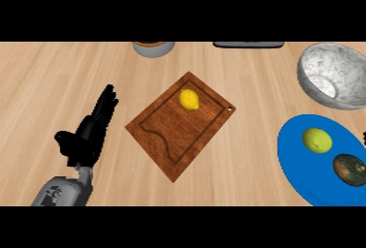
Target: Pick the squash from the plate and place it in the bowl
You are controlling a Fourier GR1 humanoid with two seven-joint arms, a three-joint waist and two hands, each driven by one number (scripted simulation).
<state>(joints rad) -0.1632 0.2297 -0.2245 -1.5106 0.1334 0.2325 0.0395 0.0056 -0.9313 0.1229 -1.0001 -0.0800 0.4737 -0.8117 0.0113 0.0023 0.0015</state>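
None of the task: done so far, judging by how things lie; the pick, the carry and the drop all remain.
Counter (43, 77): pale wood, bearing everything below.
Blue plate (297, 169): near right, partly cut by the right edge; it holds two items, and it is where the pick must happen.
Cutting board (172, 135): dark wood, set cornerwise at the middle; not part of the job.
Bowl (336, 75): speckled grey, far right, just beyond the plate; nothing shows inside, so the target looks unfilled.
Left hand (89, 133): near left, well apart from plate and bowl; fingers straight and pointing away, relaxed, holding nothing, resting rather than reaching.
Right hand: only a sliver of fingertips visible at the right edge, so its state is unknown.
Squash (350, 169): dark green and brown, lying on the plate's near right part, partly cut by the edge, untouched.
Yellow-green fruit (317, 140): on the plate, just to the far left of the squash; a possible obstacle to the grasp.
Lemon (189, 99): on the board's far corner.
Grey cup (153, 48) and dark object (247, 44): far edge, only partly seen.
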